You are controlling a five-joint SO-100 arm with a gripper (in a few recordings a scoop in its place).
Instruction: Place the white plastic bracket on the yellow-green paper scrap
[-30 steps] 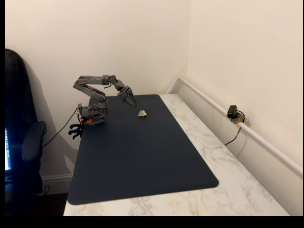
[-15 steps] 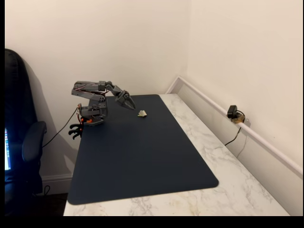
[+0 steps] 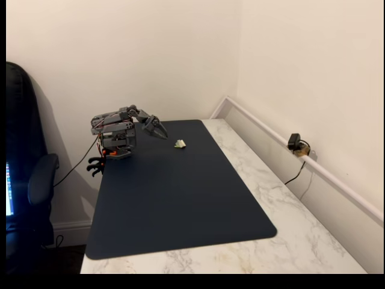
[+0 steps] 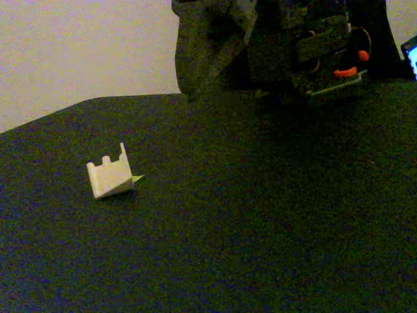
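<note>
One white plastic bracket (image 4: 109,175) sits on the dark mat (image 3: 180,198), and under its edge one yellow-green paper scrap (image 4: 135,178) pokes out, touching it. In the wider fixed view the bracket (image 3: 180,143) lies near the mat's far end. My gripper (image 3: 157,129) hangs just beside the bracket, apart from it, toward my base (image 3: 114,147). It holds nothing; how far its jaws are parted I cannot tell.

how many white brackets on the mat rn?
1. The white plastic bracket sits at the mat's far end, right of the hand in a fixed view, with the yellow-green paper scrap peeking from under it.
</note>
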